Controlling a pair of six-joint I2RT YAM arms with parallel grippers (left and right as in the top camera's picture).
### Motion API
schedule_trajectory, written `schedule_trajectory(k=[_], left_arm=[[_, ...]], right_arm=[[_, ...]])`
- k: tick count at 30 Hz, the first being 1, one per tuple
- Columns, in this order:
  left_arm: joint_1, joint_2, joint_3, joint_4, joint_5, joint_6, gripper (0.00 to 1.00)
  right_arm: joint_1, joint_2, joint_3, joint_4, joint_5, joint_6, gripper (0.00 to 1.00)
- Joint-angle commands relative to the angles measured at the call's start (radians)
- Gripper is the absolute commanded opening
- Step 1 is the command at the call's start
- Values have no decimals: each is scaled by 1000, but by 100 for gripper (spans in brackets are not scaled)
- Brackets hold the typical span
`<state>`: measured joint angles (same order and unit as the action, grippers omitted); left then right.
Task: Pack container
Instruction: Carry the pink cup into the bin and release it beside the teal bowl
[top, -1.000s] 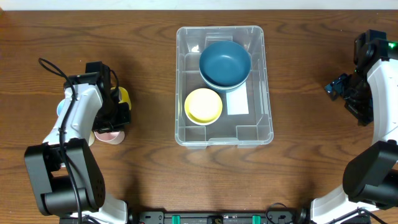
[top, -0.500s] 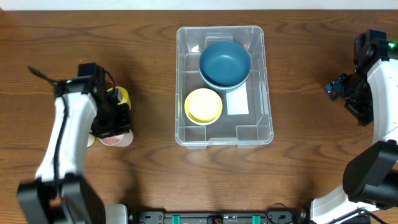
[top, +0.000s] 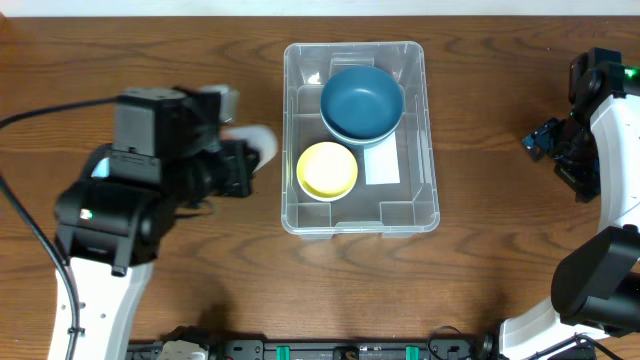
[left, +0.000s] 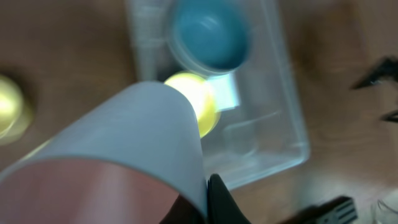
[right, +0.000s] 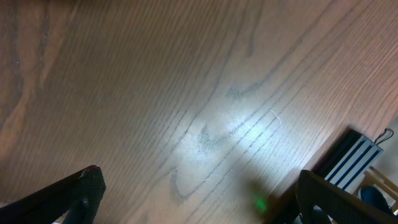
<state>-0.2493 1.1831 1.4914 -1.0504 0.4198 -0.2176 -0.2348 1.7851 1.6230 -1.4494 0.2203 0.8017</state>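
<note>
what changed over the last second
The left gripper lifted the pale cup with a pink inside off the table and carried it right, toward the large clear plastic bin. The blue bowl, yellow bowl, bin and right gripper stayed put.

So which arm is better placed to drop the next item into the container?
Left. The left gripper holds a cup right beside the container; the right gripper hangs open and empty, far off to the side.

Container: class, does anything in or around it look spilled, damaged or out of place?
Nothing stands out. The container is intact and upright, the blue bowl and yellow bowl sit upright inside, nothing spilled. The left gripper holds a cup sideways beside it.
</note>
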Motion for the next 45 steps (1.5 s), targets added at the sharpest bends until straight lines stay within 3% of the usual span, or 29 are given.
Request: schedule_trajectory(k=[1, 7, 13, 25, 45], left_arm=[[-122, 39, 16, 87, -5, -46, 6], [-316, 164, 16, 275, -103, -46, 6], [-410, 340, 16, 359, -156, -41, 6], [-449, 576, 15, 404, -156, -36, 6], [-474, 717, 15, 406, -190, 14, 5]], right_arm=[[-6, 5, -1, 0, 11, 13, 99], [-5, 5, -1, 0, 11, 13, 99], [-5, 5, -1, 0, 11, 13, 99], [-5, 5, -1, 0, 11, 13, 99], [-5, 5, -1, 0, 11, 13, 99]])
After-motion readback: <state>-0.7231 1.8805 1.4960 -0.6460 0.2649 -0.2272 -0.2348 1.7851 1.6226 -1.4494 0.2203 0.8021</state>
